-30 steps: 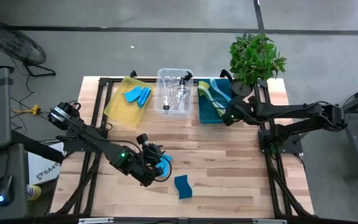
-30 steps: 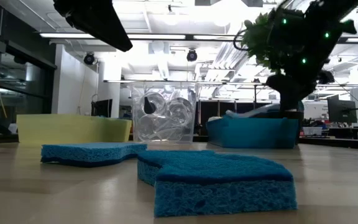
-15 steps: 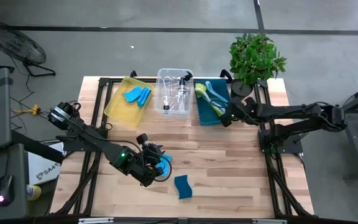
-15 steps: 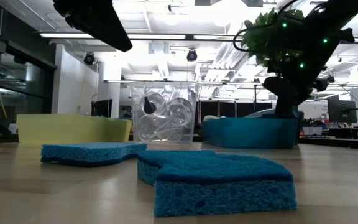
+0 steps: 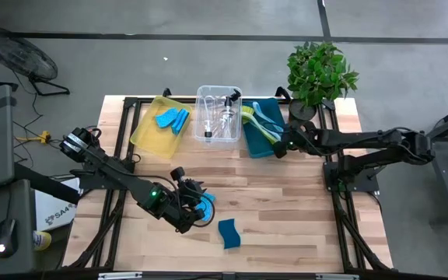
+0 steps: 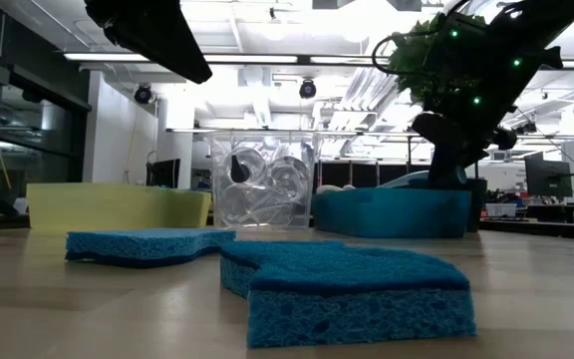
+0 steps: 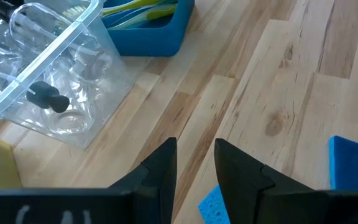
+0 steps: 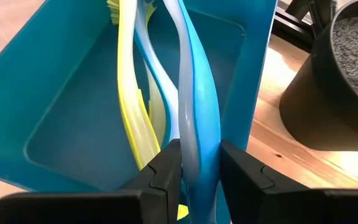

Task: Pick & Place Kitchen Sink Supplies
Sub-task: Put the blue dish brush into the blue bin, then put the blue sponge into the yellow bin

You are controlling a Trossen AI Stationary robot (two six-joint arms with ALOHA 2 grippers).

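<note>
My right gripper (image 5: pixel 281 145) (image 8: pixel 199 177) is at the near right corner of the teal bin (image 5: pixel 253 142), shut on a blue dish brush (image 8: pixel 191 81). A yellow-green brush (image 8: pixel 131 106) lies in the bin beside it. My left gripper (image 5: pixel 197 204) (image 7: pixel 196 171) hovers narrowly open over a blue sponge (image 5: pixel 208 204) (image 7: pixel 213 203) lying flat on the table, touching nothing. A second sponge (image 5: pixel 229 232) (image 6: pixel 357 289) lies flat nearer the front edge. More sponges (image 5: pixel 171 119) are in the yellow bin. Clear bottles (image 5: pixel 225 117) are in the clear bin. My right gripper pinches the blue brush's handle (image 8: pixel 197 155) between its two fingers, which lie across it. It comes from the table's right side, slanting down over the bin's edge. The rest of the brush runs away from the fingers into the teal bin, beside the yellow-green brush.
The yellow bin (image 5: pixel 148 132), clear bin (image 5: pixel 205 97) and teal bin stand in a row along the far edge. A potted plant (image 5: pixel 320 71) stands at the far right corner, close behind my right arm. Bare wood lies between the bins and the two loose sponges.
My right gripper has moved a little toward the table's left while holding the brush. The teal bin has slid left with it, closer to the clear bin, and has turned slightly. The brushes now lie more slanted in the bin.
</note>
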